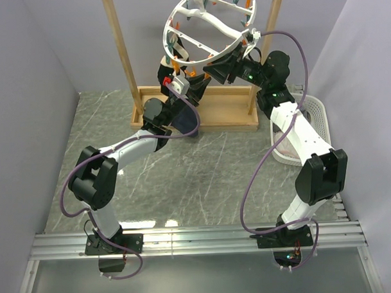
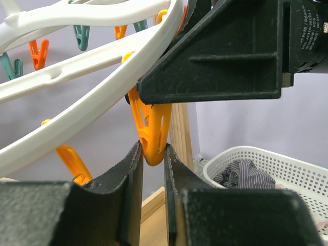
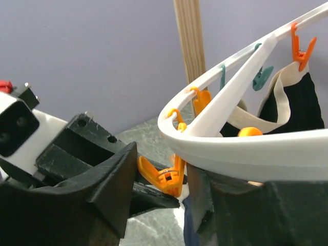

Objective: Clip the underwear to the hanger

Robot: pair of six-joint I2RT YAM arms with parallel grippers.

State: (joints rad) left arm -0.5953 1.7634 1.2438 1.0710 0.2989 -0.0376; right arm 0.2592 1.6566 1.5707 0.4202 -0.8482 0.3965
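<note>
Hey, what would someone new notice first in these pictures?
The big white round hanger, tilted under the wooden rack, with the right gripper at its rim. Below it, the left gripper pinches an orange clip; the navy underwear hangs from another.

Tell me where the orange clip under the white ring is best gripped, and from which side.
Grip the orange clip at its narrow free end, coming from below, with one finger on each side. It hangs tip down from the hanger, whose bars block the top. The left pincer closes there now.
</note>
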